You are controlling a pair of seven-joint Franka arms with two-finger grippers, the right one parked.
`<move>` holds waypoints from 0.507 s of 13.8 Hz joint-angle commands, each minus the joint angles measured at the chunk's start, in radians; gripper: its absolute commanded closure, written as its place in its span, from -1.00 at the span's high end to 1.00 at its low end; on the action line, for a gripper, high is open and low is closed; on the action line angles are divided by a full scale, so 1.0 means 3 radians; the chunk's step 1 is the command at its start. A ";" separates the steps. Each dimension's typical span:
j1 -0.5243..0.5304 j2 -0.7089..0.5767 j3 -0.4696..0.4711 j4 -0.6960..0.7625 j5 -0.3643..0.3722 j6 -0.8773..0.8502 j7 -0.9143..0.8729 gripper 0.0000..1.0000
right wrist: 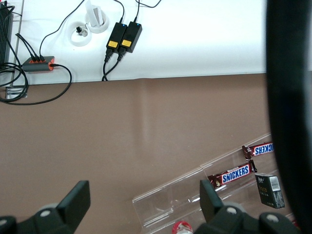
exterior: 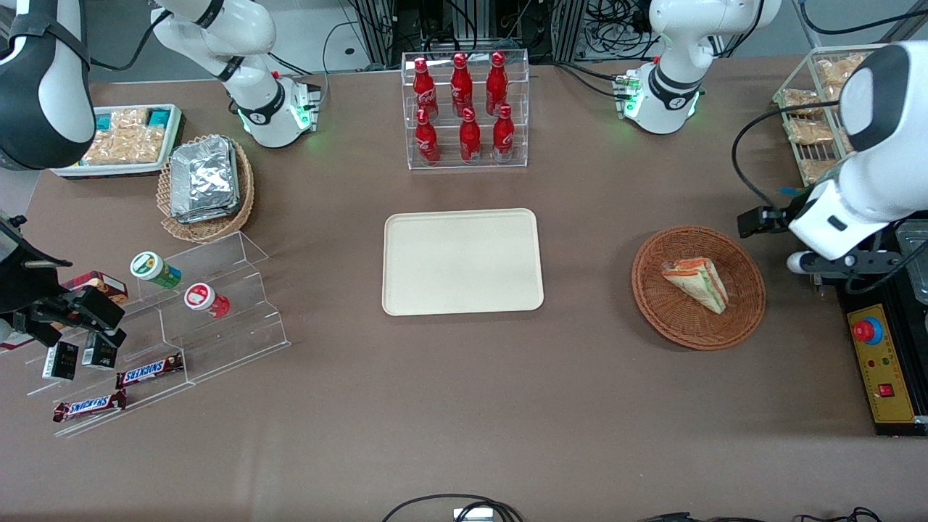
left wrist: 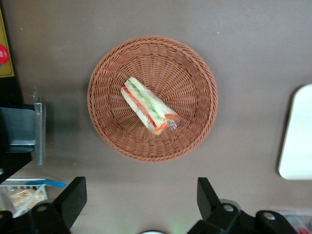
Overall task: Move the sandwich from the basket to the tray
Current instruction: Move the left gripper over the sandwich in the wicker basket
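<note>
The sandwich [exterior: 696,283] [left wrist: 148,111], a wrapped wedge with green and red filling, lies in the reddish-brown wicker basket [exterior: 678,322] [left wrist: 190,87] toward the working arm's end of the table. The cream tray [exterior: 462,261] [left wrist: 298,136] lies flat at the table's middle, with nothing on it. My gripper [left wrist: 140,185] hangs high above the bare table just beside the basket, apart from the sandwich. Its fingers [left wrist: 75,192] stand wide open with nothing between them. In the front view the arm's white wrist [exterior: 834,225] sits beside the basket.
A clear rack of red bottles [exterior: 466,109] stands farther from the camera than the tray. A yellow control box with a red button [exterior: 881,362] and a wire rack of snack packets [exterior: 815,116] flank the working arm. A tan basket of foil packets [exterior: 206,181] and acrylic steps [exterior: 210,319] are toward the parked arm's end.
</note>
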 commanded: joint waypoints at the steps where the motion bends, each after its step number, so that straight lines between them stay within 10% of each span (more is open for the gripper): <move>1: 0.0000 -0.0204 0.0007 -0.0573 0.0009 0.0486 -0.0446 1.00; 7: -0.0005 -0.0173 0.0002 -0.1284 0.0009 0.1474 -0.1316 1.00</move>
